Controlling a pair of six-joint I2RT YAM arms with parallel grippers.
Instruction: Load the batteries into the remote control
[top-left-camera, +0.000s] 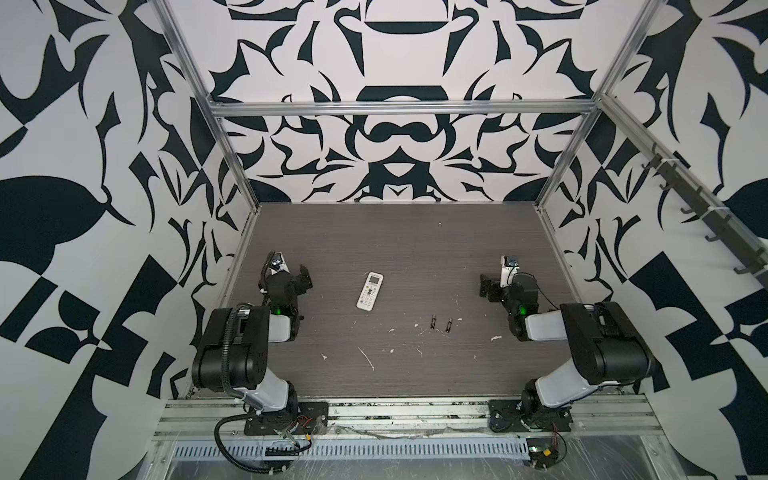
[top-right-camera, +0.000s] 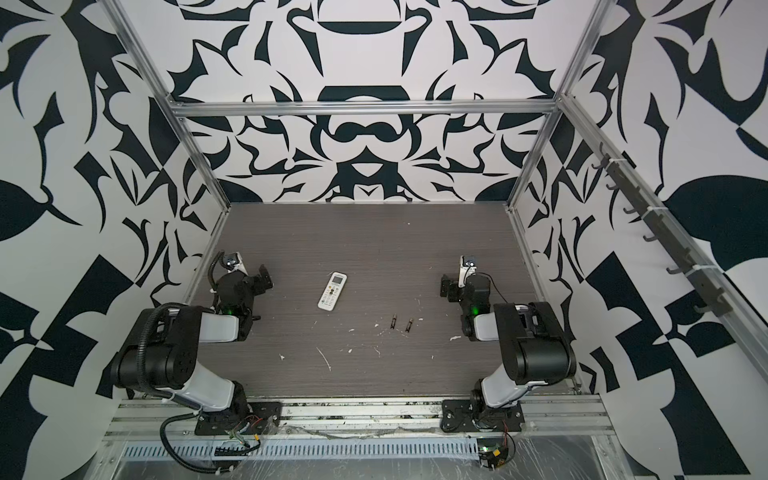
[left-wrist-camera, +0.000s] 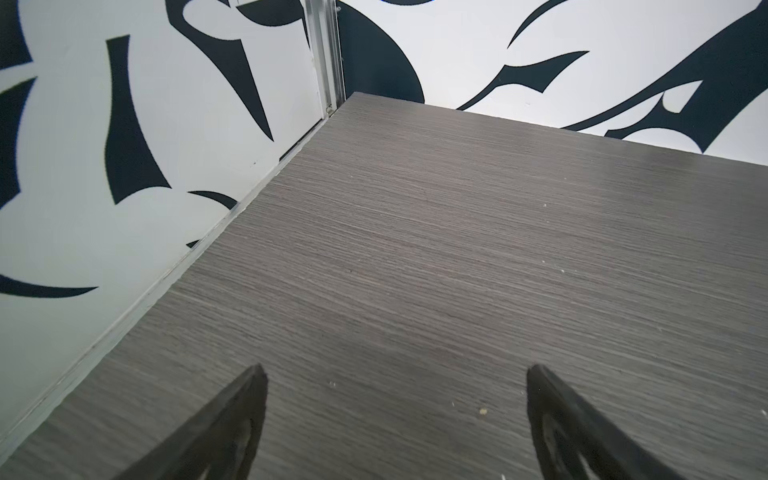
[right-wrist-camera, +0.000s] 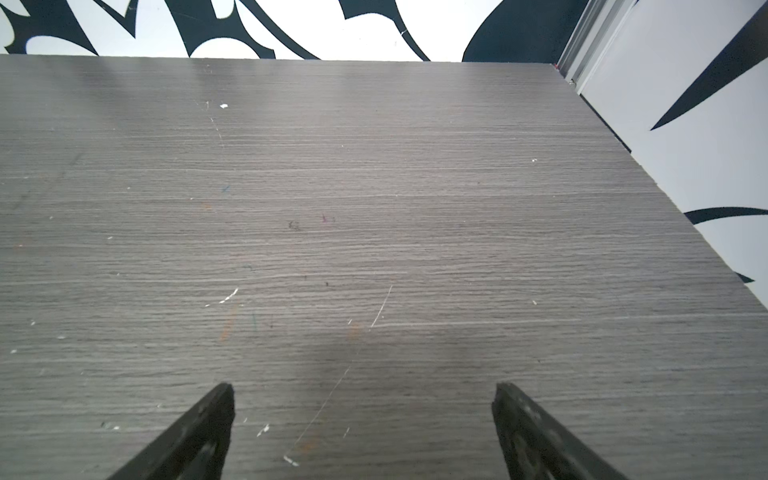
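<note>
The white remote control (top-left-camera: 370, 290) (top-right-camera: 332, 291) lies buttons up near the middle of the grey table, its greenish screen at the far end. Two small dark batteries (top-left-camera: 433, 321) (top-left-camera: 449, 324) lie side by side to its right and nearer the front, seen in both top views (top-right-camera: 393, 320) (top-right-camera: 409, 324). My left gripper (top-left-camera: 304, 277) (left-wrist-camera: 395, 376) stands open and empty left of the remote. My right gripper (top-left-camera: 485, 286) (right-wrist-camera: 362, 392) stands open and empty far right of the batteries. Neither wrist view shows the remote or the batteries.
White flecks and scratches (top-left-camera: 365, 358) mark the table's front half. Patterned walls and aluminium posts (top-left-camera: 232, 153) close in the table's left, back and right. A metal rail (top-left-camera: 407, 409) with both arm bases runs along the front edge.
</note>
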